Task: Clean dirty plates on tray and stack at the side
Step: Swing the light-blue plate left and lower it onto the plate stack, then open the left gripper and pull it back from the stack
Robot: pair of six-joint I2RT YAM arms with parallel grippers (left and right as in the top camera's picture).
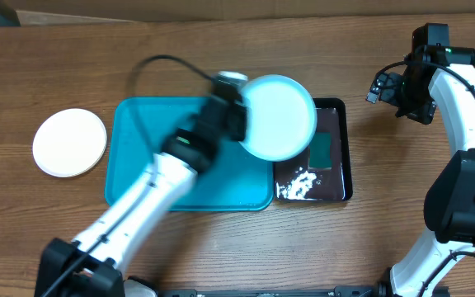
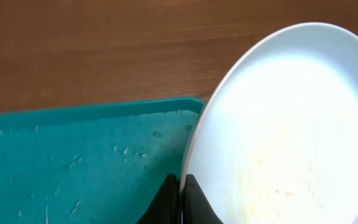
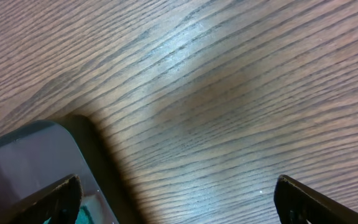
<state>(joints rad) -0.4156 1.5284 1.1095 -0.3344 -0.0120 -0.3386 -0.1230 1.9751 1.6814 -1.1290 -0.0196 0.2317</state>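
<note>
Left gripper point(image 2: 181, 198) pinches the light-blue-rimmed plate point(image 2: 291, 124) by its rim, lifted over the tray's point(image 2: 73, 155) right edge. Carry it level, slowly; your pinch is thin. Right gripper point(image 3: 179, 196) stands wide, empty.

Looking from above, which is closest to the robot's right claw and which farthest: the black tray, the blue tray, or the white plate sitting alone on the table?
From the right gripper, in the overhead view:
1. black tray, just left of it.
2. turquoise tray, mid-table, past the black one.
3. white plate, alone at the far left.
</note>
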